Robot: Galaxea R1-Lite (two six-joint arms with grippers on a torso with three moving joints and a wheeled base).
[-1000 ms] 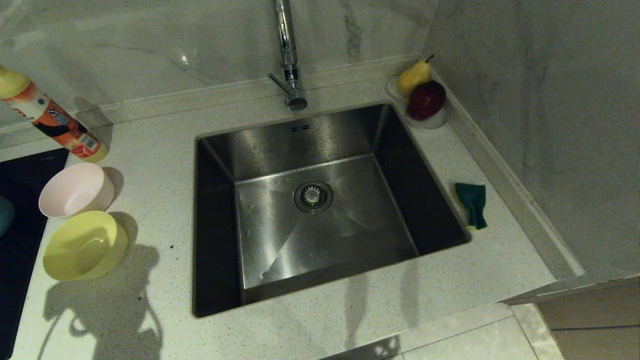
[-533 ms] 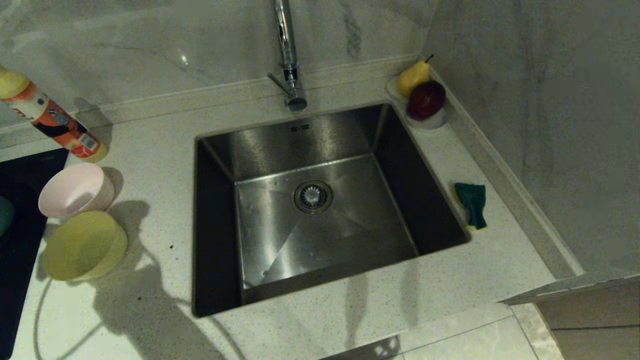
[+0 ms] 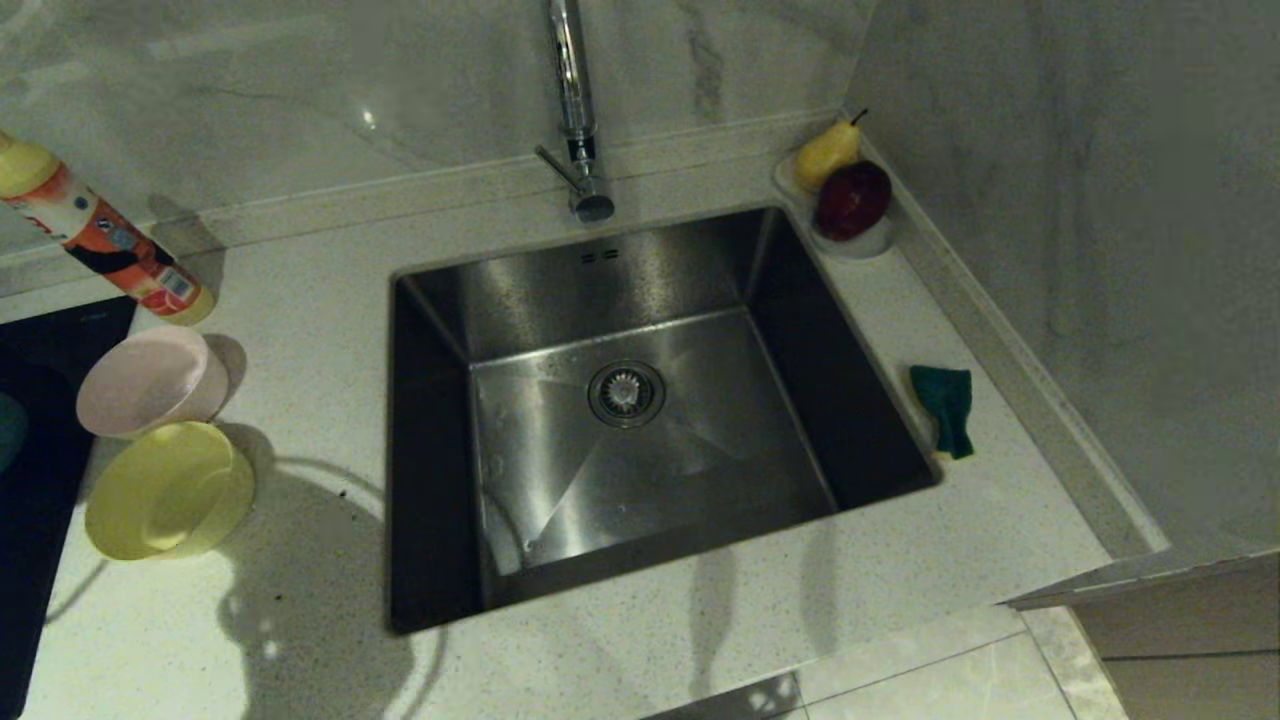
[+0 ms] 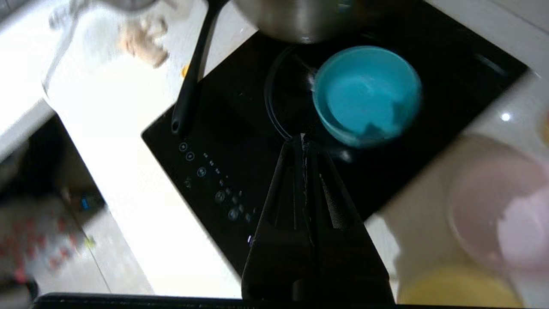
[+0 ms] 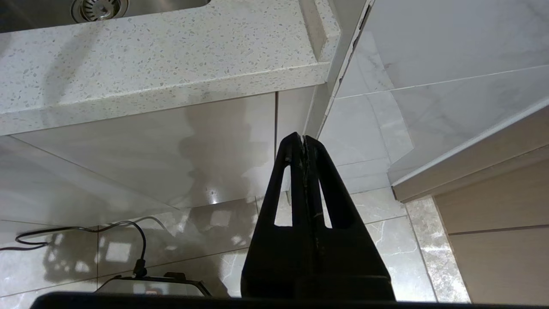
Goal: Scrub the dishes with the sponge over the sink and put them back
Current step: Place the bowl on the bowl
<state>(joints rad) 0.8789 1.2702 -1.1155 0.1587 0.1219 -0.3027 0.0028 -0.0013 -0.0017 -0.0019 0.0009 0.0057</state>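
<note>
Left claw [image 4: 303,143], pressed closed and empty, hangs above the cooktop [image 4: 240,128].

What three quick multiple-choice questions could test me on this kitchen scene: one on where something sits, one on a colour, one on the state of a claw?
1. Where does the sponge lie?
A. Inside the sink
B. On the counter beside the sink's right rim
C. On the cooktop

2. What colour is the bowl on the black cooktop?
A. Red
B. White
C. Blue

3. How is the left claw?
A. Shut, holding nothing
B. Wide open
C. Clamped on a bowl

Answers:
1 B: the head view shows it on the speckled counter, right of the sink.
2 C: the left wrist view shows the blue bowl on the dark glass.
3 A: its fingers meet with nothing between them.
</note>
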